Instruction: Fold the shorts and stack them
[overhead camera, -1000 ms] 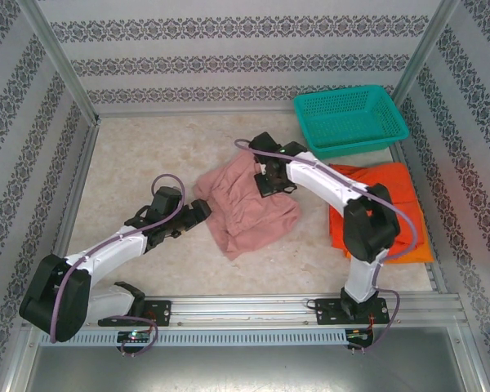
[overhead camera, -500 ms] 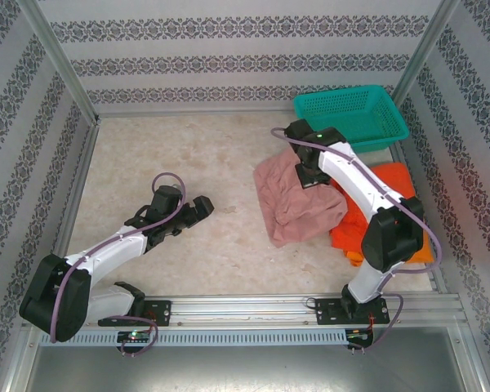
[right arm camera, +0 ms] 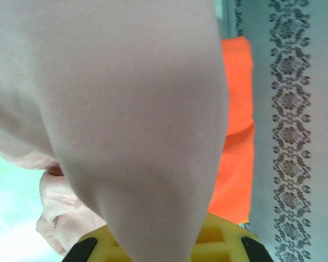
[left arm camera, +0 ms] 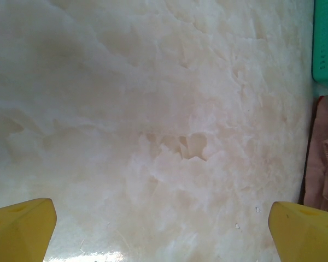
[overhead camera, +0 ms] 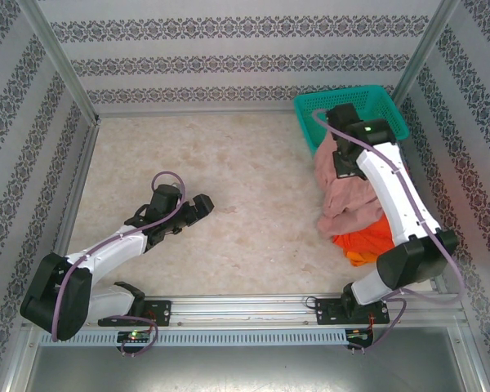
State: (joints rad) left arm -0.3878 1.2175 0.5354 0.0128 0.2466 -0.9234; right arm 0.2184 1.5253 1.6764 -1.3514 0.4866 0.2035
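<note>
One pair of pink shorts (overhead camera: 343, 200) pinched by right gripper (overhead camera: 341, 162), draped over orange shorts (overhead camera: 372, 242), left gripper (overhead camera: 202, 204) wide over table (overhead camera: 229, 155)

Teal basket (overhead camera: 394, 117) at far right, marbled tabletop (overhead camera: 229, 163), patterned walls (overhead camera: 229, 57)

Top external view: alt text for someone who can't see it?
Right gripper holds the pink shorts bunched, hanging over the orange shorts beside the teal basket on the right. Left gripper is open over the table, apart from the cloth.
</note>
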